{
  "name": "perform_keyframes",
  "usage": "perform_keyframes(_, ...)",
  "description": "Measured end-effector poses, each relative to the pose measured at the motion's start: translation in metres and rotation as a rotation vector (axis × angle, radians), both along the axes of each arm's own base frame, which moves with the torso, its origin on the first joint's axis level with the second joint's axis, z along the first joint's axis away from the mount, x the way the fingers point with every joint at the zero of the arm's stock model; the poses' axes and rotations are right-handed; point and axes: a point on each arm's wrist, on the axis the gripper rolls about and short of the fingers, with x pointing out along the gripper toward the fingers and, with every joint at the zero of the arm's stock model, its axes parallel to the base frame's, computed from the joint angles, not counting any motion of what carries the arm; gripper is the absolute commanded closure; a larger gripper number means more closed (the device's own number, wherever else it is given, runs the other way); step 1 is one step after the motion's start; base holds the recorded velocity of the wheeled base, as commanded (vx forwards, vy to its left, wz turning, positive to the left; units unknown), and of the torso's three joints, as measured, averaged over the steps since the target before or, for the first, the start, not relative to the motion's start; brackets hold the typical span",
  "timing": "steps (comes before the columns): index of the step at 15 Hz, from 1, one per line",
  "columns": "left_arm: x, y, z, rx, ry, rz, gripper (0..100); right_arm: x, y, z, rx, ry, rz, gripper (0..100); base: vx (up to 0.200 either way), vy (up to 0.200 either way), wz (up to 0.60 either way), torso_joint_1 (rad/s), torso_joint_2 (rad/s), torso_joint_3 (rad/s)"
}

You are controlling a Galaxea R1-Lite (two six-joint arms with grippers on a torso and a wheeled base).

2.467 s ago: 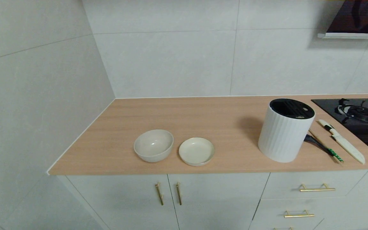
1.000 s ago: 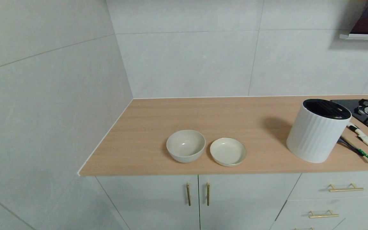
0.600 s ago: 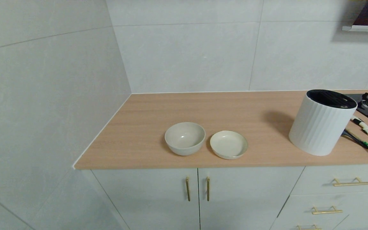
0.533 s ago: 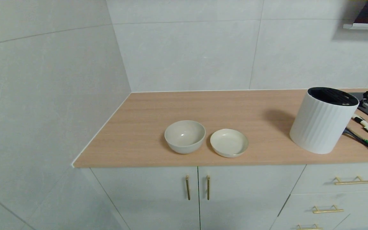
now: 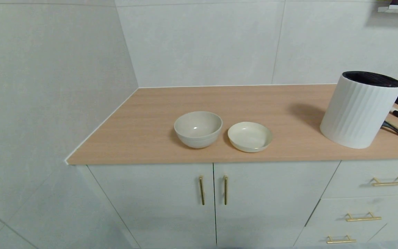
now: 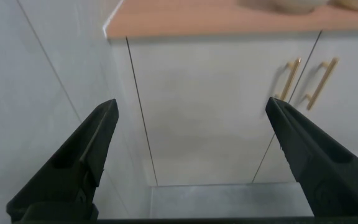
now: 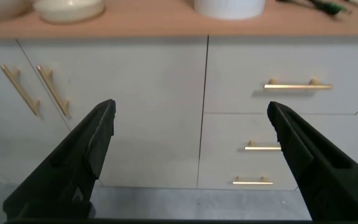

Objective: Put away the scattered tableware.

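Wooden countertop, near edge: deep beige bowl, shallow cream dish just right of it. Both above and beyond left gripper and right gripper, each spread open below counter level. Bowl likely nearer left arm.

Left claw and right claw both wide apart, seemingly low and level
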Motion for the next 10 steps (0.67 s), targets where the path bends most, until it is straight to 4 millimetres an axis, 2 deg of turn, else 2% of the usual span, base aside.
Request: perform_keyframes(10, 0.0000, 0.0000, 0.0000, 0.000, 0.000, 0.000, 0, 0.0000, 0.0000, 0.0000, 0.001, 0.000, 0.000, 0, 0.000, 0.000, 0.00, -0.191, 0.48, 0.287)
